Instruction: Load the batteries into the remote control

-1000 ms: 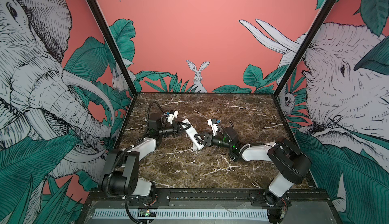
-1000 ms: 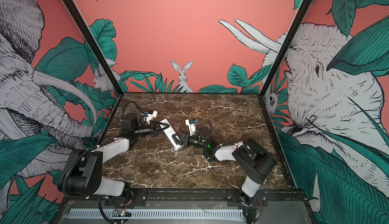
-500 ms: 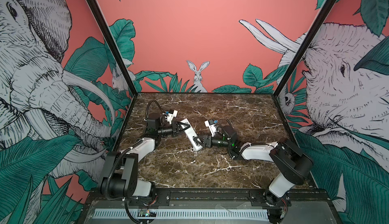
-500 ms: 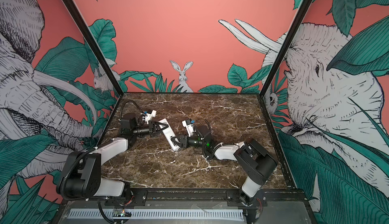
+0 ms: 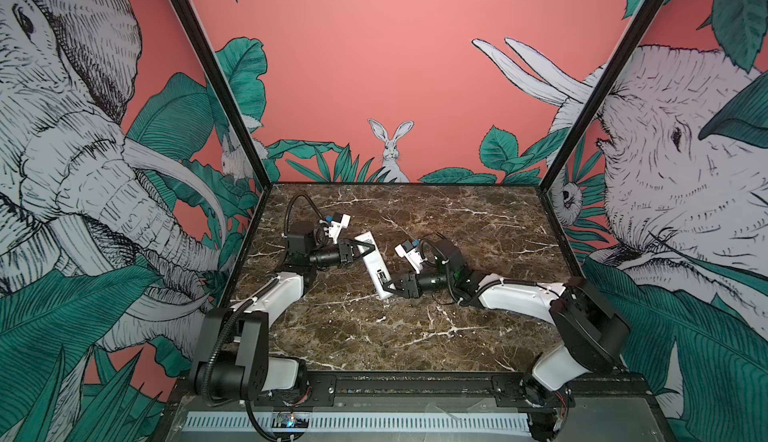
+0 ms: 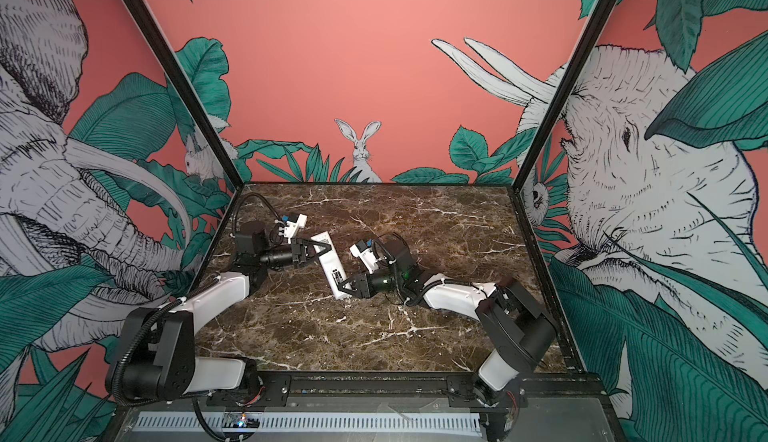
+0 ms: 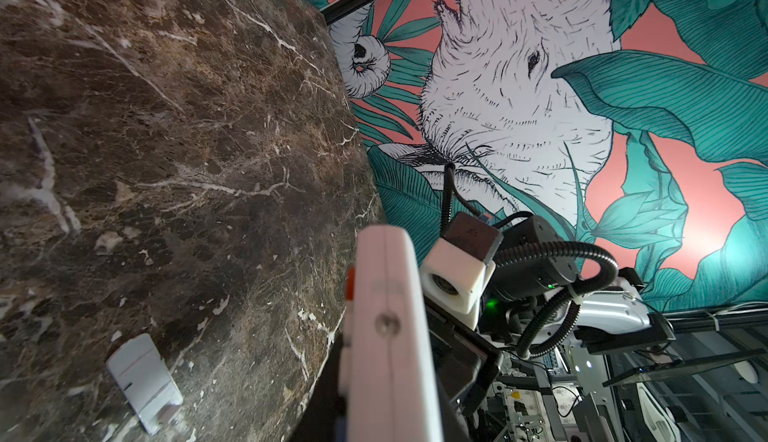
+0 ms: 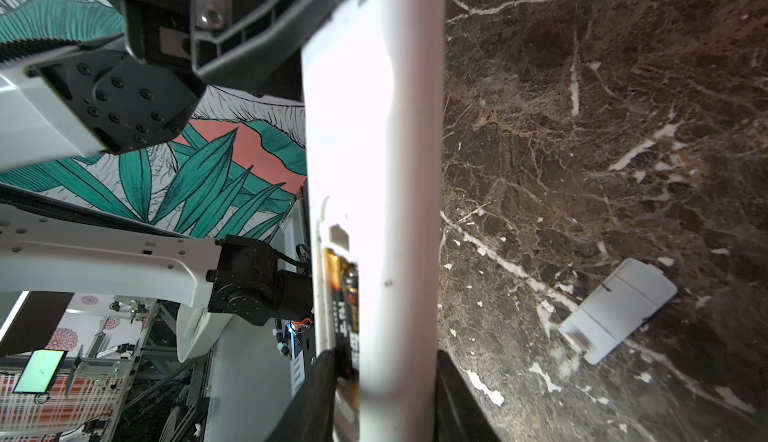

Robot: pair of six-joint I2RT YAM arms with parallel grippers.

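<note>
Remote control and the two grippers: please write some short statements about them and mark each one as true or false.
1. The left gripper is shut on the remote control. True.
2. The batteries lie loose on the table. False: they sit in the remote control's open compartment.
3. The white cover is fitted on the remote control. False: it lies on the table, apart from it.
4. The jaws of the right gripper stand on either side of the remote control's battery end. True.
</note>
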